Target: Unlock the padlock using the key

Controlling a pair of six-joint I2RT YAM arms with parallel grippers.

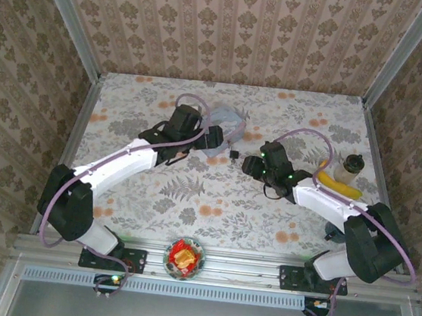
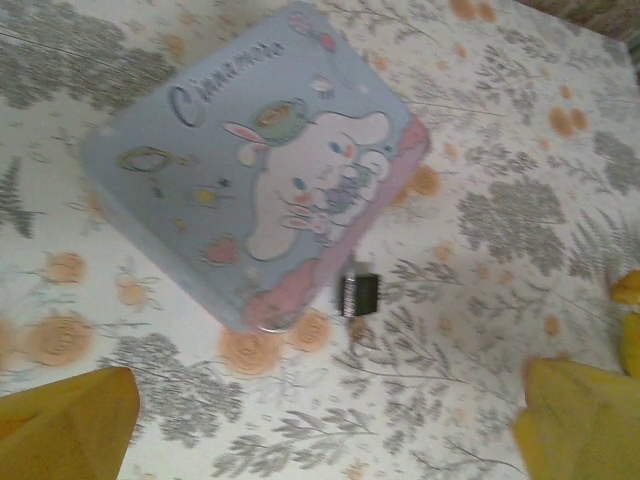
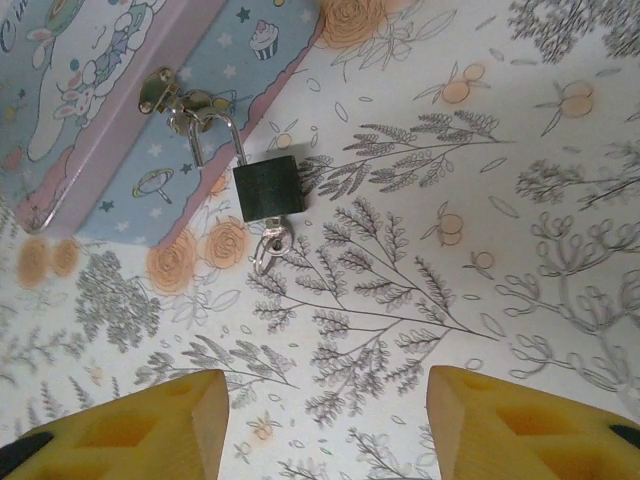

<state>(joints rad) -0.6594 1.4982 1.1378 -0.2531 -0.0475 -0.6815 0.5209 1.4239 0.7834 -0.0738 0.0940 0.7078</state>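
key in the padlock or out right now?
In. In the right wrist view the key sticks out of the padlock body at the end opposite its shackle.

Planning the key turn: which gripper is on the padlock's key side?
The right gripper: the key sticks out of the padlock toward it; the left gripper faces the tin.

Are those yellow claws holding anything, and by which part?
Nothing is held. The left gripper and right gripper are both open and empty; the small dark square padlock lies untouched.
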